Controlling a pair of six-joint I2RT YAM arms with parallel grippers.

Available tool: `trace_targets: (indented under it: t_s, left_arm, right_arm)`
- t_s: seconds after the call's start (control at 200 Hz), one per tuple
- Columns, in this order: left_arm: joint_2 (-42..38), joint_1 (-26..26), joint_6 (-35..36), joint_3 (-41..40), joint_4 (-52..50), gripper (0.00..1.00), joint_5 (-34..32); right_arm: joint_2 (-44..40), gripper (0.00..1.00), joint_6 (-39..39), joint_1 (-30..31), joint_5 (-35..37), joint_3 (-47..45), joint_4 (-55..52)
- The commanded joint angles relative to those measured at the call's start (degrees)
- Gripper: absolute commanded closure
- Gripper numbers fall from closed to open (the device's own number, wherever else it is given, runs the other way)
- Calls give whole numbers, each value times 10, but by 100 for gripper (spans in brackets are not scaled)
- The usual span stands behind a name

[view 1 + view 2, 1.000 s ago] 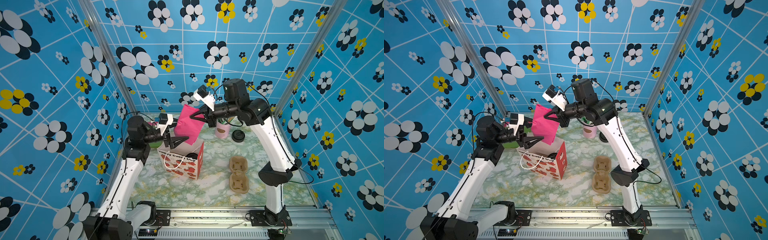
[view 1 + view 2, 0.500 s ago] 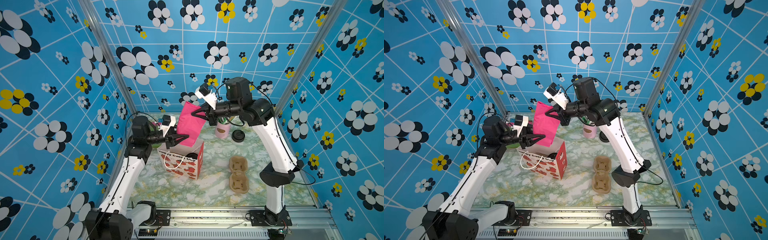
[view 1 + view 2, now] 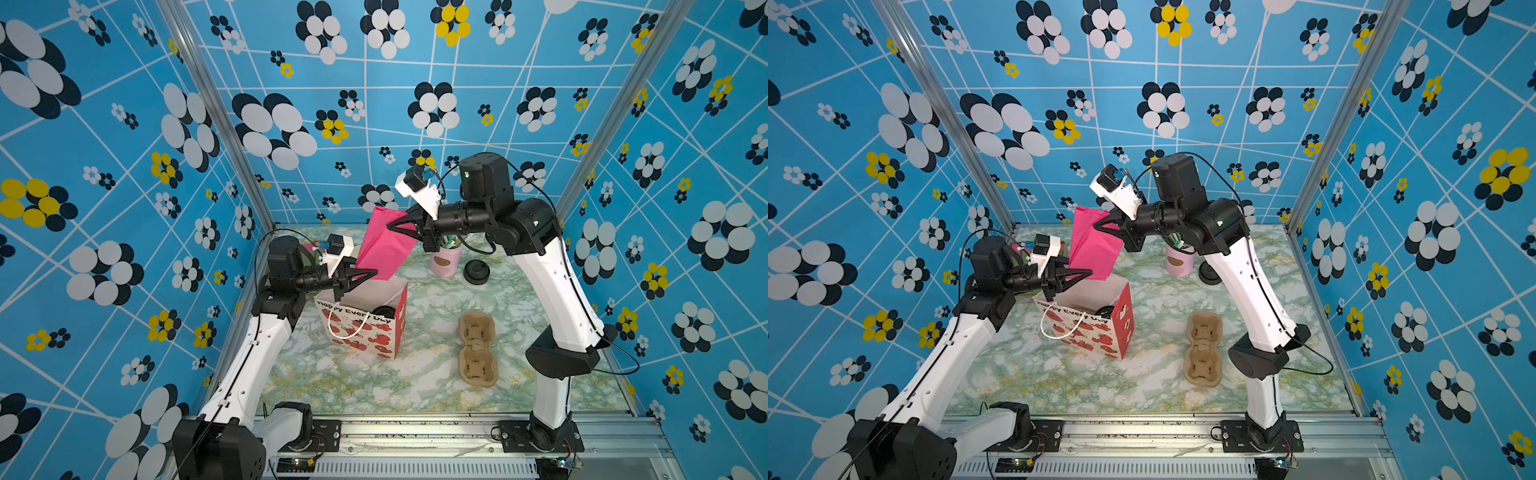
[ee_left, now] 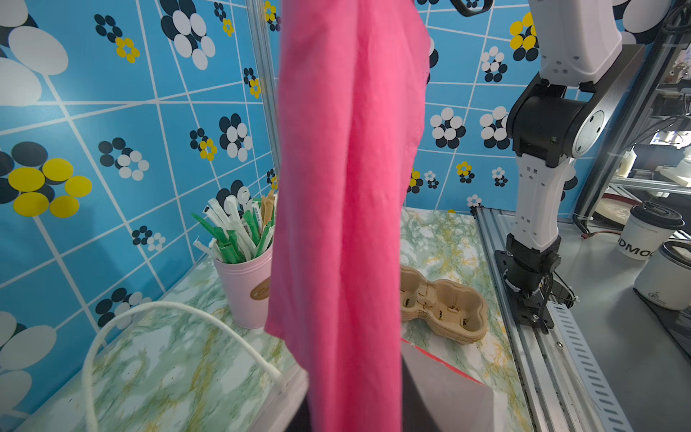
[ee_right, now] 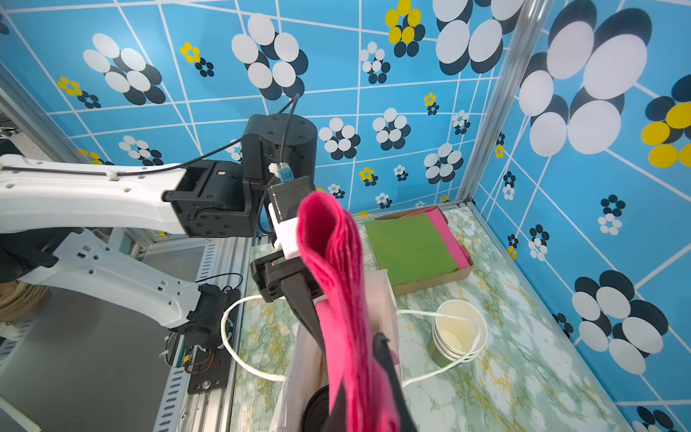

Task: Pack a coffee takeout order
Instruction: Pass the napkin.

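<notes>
**Top views.** Noted in both: pink napkin [image 3: 382, 249] hanging as a flat sheet above open gift bag [image 3: 365, 332], lower edge at the bag's mouth. Pinched at its upper edge by right gripper [image 3: 390, 227], jaws pressed together on the sheet. Taken at its lower corner by left gripper [image 3: 372, 273], jaws nearly together on that edge. Black round lid [image 3: 383, 311] inside the bag; cup beneath not discernible. Brown cup holder [image 3: 478, 349] flat on the table beside the bag, untouched. Pink cup of straws [image 3: 445, 262] and lone black lid [image 3: 476, 272] near the back wall.

**Left wrist.** Napkin [image 4: 344, 187] across the centre, passing between the two fingers [image 4: 441, 392], close against both. Cup holder [image 4: 445, 310] behind it.

**Right wrist.** Napkin [image 5: 336, 280] draped past one left finger [image 5: 303, 299]. Own jaws largely hidden by the sheet. Stack of lidless cups [image 5: 458, 336] beyond the bag.
</notes>
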Motion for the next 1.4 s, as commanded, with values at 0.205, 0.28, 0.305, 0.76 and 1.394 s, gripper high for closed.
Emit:
trace_targets:
  t_s: [0.205, 0.28, 0.305, 0.76, 1.394]
  left_arm:
    - [-16, -3, 8, -19, 8, 63, -16]
    - [-24, -3, 9, -24, 17, 53, -25]
    - [-28, -3, 8, -26, 20, 45, -30]
    - [-120, 81, -75, -81, 92, 1, -125]
    - [-171, 101, -114, -98, 89, 1, -334]
  right_arm:
    - [-27, 100, -13, -1, 9, -5, 14]
    - [-27, 100, -13, -1, 12, -6, 9]
    - [-26, 100, -13, -1, 14, -6, 7]
    - [-8, 100, -24, 17, 47, -7, -29]
    - [66, 100, -20, 55, 80, -7, -30]
